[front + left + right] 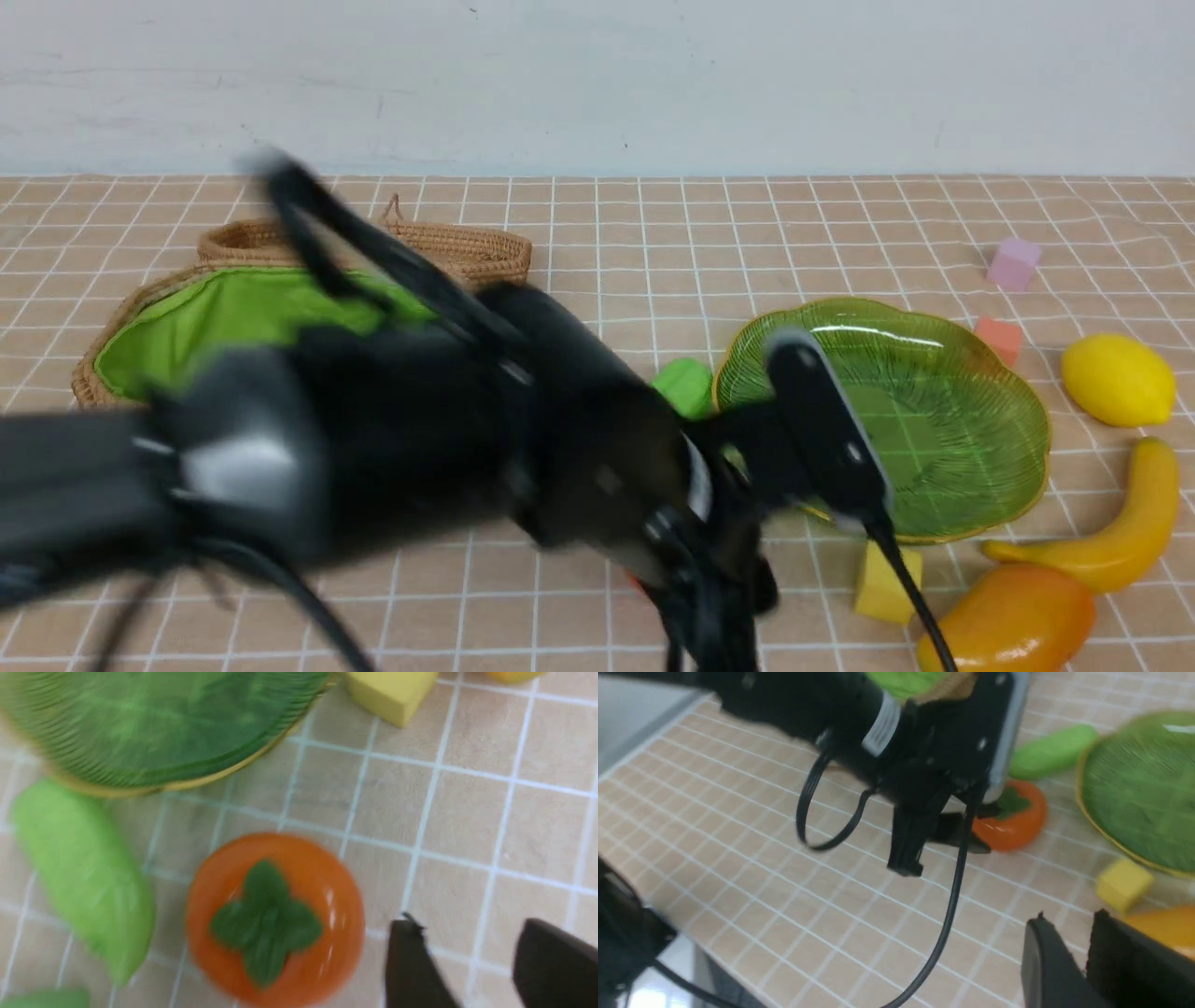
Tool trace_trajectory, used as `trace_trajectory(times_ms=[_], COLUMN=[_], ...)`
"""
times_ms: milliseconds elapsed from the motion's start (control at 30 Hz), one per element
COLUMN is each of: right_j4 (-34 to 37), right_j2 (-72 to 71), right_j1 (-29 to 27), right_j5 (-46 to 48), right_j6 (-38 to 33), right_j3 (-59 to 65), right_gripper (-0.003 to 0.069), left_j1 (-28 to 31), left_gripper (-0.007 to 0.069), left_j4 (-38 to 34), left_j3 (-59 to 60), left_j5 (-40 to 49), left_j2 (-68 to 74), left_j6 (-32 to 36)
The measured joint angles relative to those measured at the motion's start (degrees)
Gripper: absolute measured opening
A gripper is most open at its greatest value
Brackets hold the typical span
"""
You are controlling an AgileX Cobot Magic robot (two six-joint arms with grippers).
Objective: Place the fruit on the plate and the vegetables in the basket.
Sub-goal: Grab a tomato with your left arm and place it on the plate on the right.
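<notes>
Closest of all is the left arm (420, 439), a big black blur reaching across from the left over the checked tabletop (597, 243). Its end effector (467, 933) hangs low over the cloth with the fingers spread and nothing between them. It is just beside the round orange persimmon (275, 914), not around it; whether a finger brushes the fruit I cannot tell. The persimmon sits on the tabletop, leaf cap up, near the gold rim of the green plate (934, 411). The green cucumber (79, 872) lies close by on the cloth, right beside the plate's edge on the basket side.

The right end effector (1071, 921) hovers over the near right part of the tabletop, its fingers only a slit apart and gripping nothing.

The rest of the fruit lies on the cloth to the right of the plate — the lemon (1117, 380) farthest back, the banana (1111, 532) nearer, the mango (1013, 621) nearest. A yellow cube (885, 583) sits just beside the plate's front rim. A pink cube (1014, 263) and a salmon cube (999, 338) sit behind the plate, to its right.

Far left stands the basket (103, 355), green lining showing, partly hidden by the arm, with the flat wicker lid (467, 247) behind it.
</notes>
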Motion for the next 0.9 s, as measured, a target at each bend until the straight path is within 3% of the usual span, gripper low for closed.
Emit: trace_trajectory(times_ms=[133,267,433,533,733,900], right_j4=[-5.04,-6.11,-6.15,-5.98,-5.98,-5.98], right_j2=[0.00,0.00,0.00,0.00,0.00,0.00], right_j1=[0.00,0.00,0.00,0.00,0.00,0.00], right_j5=[2.35,4.18,4.87,4.94,4.95,4.95], right_j6=[4.45,5.39,5.59,5.61,5.67,4.89], right_j3=[0.00,0.00,0.00,0.00,0.00,0.00], right_gripper=[0.0169,0.0171,0.0172,0.0174,0.0177,0.0177], left_j1=[-0.71,-0.65,-0.65,-0.65,-0.72,-0.72], left_gripper=[0.0541,0.0625,0.0610,0.0544,0.0471,0.0468], left_j4=[11.56,24.98,34.98,38.59,40.12,40.39], left_j3=[0.00,0.00,0.00,0.00,-0.64,-0.64], left_j5=[-3.50,-4.19,-4.87,-3.68,-2.14,-1.76], left_j2=[3.96,6.73,9.37,11.86,12.69,12.69], left_j6=[-9.11,-19.54,-29.62,-35.12,-36.40,-36.52])
